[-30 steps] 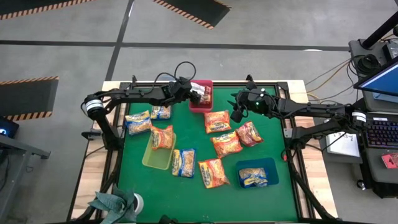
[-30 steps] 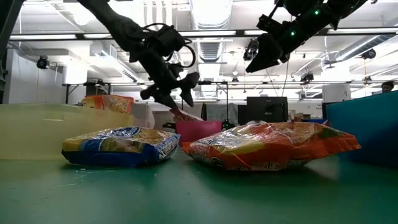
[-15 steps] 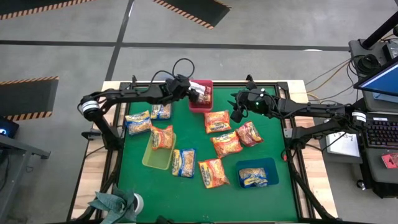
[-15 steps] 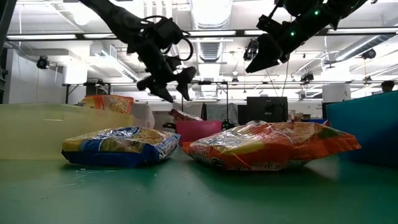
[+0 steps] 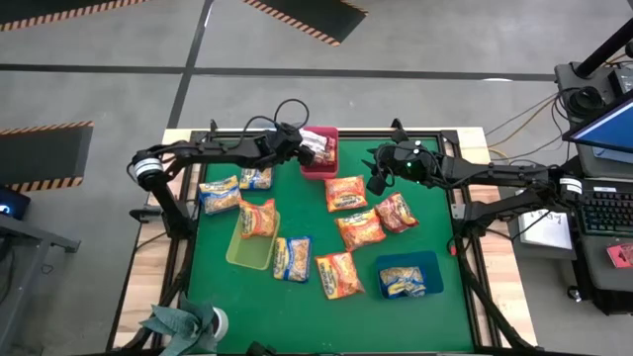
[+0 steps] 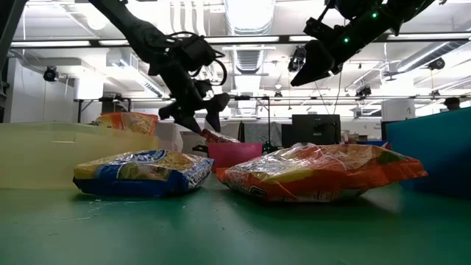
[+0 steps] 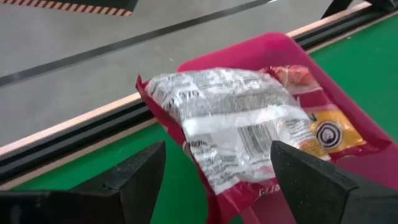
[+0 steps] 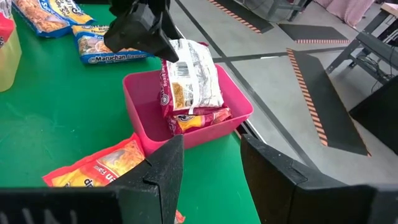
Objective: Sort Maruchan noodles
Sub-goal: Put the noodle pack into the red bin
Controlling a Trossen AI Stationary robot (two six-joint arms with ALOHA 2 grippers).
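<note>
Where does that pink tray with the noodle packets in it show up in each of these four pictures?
High view: pink tray at the mat's far edge, near the middle.
Low view: small, centre, behind the packets.
Left wrist view: fills the right half.
Right wrist view: centre.
Shared landmark: the green mat.

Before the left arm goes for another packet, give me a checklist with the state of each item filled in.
1. Left gripper open and empty: ok; fingers spread, nothing between them.
2. Dark red crinkly plastic noodle packet released into the small pink plastic tray: ok, but it leans on the tray's rim.
3. Left gripper clear of that packet: cannot tell; it hangs just above the edge that sticks up.
4. Right gripper out of the way: ok; raised beside the tray, over the green mat.
5. Next packets reachable: ok; blue-and-yellow packets lie loose near the left arm.
</note>
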